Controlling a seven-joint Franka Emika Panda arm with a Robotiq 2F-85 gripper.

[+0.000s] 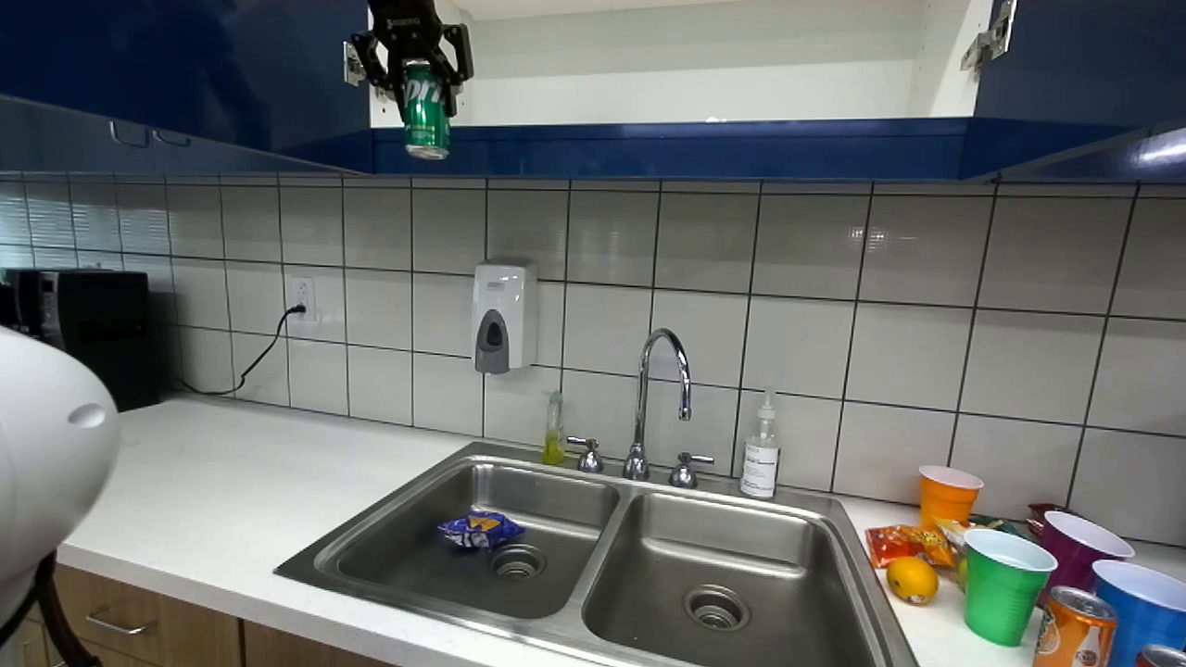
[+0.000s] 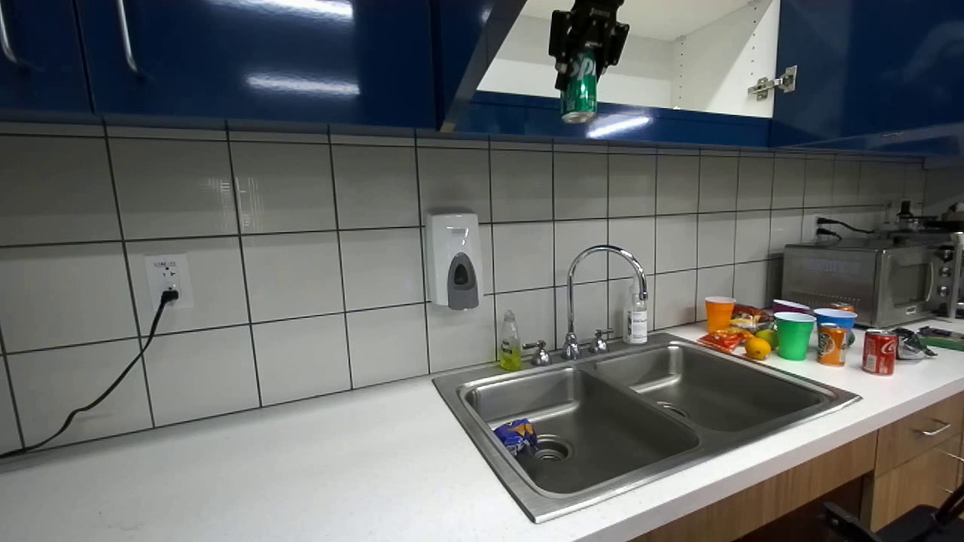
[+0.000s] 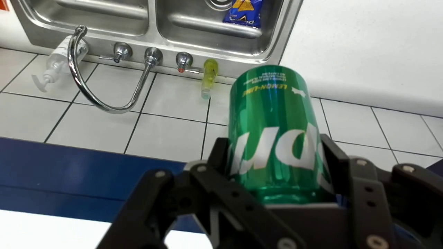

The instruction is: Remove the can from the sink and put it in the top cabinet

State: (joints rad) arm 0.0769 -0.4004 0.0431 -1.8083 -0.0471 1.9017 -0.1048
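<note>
Gripping green cylindrical drink can (image 1: 427,120) in black two-fingered pincer (image 3: 277,148): fingers bear on both sides in wrist view, so clamped on the can. Can is close to upright, silver bottom down, lettering toward the wrist camera, right of centre in that view.

In both exterior views the can hangs at top of frame, in front of wall-mounted top cabinet (image 1: 686,88) with dark blue doors and white interior, overlapping its blue lower edge. Doors stand open.

Double-basin stainless steel sink (image 1: 600,556) is lower centre, well below the can. Left basin has crumpled blue-purple snack packet (image 1: 481,529), just beside the drain. Chrome gooseneck faucet (image 1: 641,408) stands behind the basins, small clear bottle of yellow-green liquid (image 1: 553,445) left of it, clear pump bottle with white label (image 1: 761,468) right of it. White-and-grey wall dispenser (image 1: 519,301) on the tiles above.

White worktop (image 1: 213,491) carries a cluster at lower right of frame: orange plastic cup (image 1: 947,505), red-orange snack packet (image 1: 899,545), round yellow-orange fruit (image 1: 913,580), green plastic cup (image 1: 1005,597), purple cup (image 1: 1075,560), blue cup (image 1: 1144,607), orange drink can (image 1: 1073,632). Red drink can (image 2: 880,352) right side of frame in an exterior view, boxy stainless microwave (image 2: 836,278) behind it
</note>
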